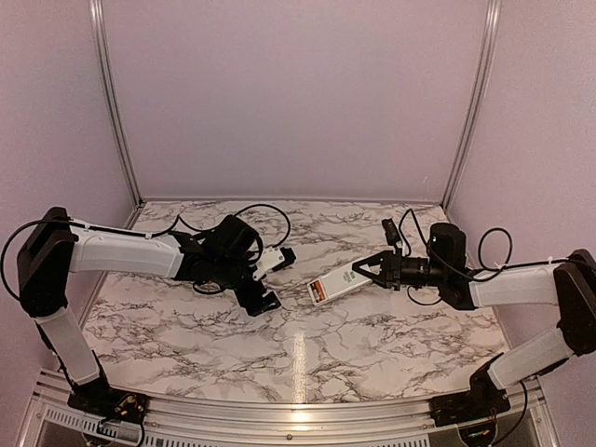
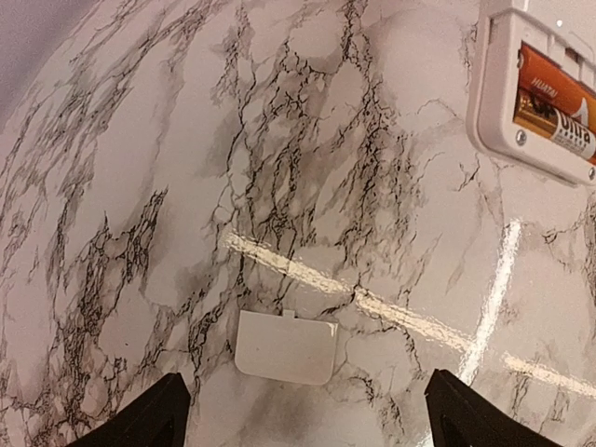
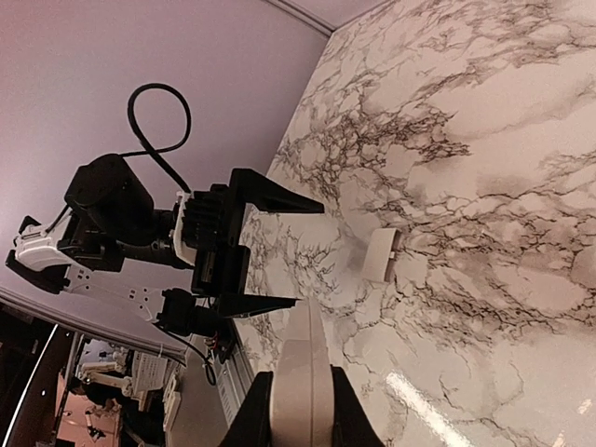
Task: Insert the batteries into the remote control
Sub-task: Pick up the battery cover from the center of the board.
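The black left fingers (image 1: 264, 300) are spread wide and hold nothing. They hang low over a glossy white marble-patterned counter (image 1: 372, 363) with dark grey veins.

Just ahead of their tips, and between them, a small white rectangular plastic battery cover (image 2: 285, 346) lies flat on the counter. It touches neither finger.

Farther ahead, off to the right-hand tip's side, is the small white rectangular plastic remote control (image 1: 337, 282), back side up. A strip of bare marble separates it from the left fingers and from the cover.

The bay at the remote's free end is uncovered. Inside, the batteries (image 2: 551, 98) show as orange-red and gold cylindrical casing with dark print, lying crosswise. The left wrist view cuts the bay off, so how many are seated is unclear.

The black right fingers (image 1: 377, 262) are clamped on the remote's other end, one on each flat face. The body points straight out from them toward the left fingers. It is held clear of the counter.

A broad stretch of marble runs from both sets of fingers to the silver metal rail (image 1: 298, 410) at the near edge. Behind them the counter ends at pale lilac walls (image 1: 298, 93).
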### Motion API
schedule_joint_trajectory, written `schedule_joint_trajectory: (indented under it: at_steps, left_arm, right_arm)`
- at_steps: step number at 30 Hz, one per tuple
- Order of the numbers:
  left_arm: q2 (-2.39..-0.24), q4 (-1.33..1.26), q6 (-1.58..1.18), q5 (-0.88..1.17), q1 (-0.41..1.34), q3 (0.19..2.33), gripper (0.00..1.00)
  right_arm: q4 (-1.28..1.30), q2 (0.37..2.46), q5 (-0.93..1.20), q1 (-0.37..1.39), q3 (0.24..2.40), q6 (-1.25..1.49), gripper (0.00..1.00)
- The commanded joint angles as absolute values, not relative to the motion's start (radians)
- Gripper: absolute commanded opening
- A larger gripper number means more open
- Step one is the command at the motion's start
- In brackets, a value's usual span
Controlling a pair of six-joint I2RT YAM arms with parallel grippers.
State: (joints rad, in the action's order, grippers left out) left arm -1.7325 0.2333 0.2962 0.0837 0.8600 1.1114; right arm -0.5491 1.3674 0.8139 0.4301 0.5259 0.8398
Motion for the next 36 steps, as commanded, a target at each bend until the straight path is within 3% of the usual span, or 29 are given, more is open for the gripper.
schedule_joint_trajectory:
  at_steps: [1, 19, 26, 36]
  left_arm:
    - [-1.777, 0.226, 0.382, 0.220, 0.820, 1.100, 0.91]
    - [-1.992, 0.217, 0.461, 0.300, 0.734, 1.176, 0.80]
    - [-2.042, 0.247, 0.477, 0.344, 0.733, 1.212, 0.69]
    - [-2.016, 0.264, 0.454, 0.306, 0.748, 1.213, 0.44]
  right_arm:
    - [-0.582, 1.332, 0.835, 0.418, 0.531, 0.807, 0.00]
    - [-0.525, 1.287, 0.860, 0.418, 0.551, 0.734, 0.00]
    - [-0.578, 1.327, 0.878, 0.416, 0.541, 0.804, 0.00]
    - [-0.584, 1.361, 0.877, 0.416, 0.543, 0.837, 0.00]
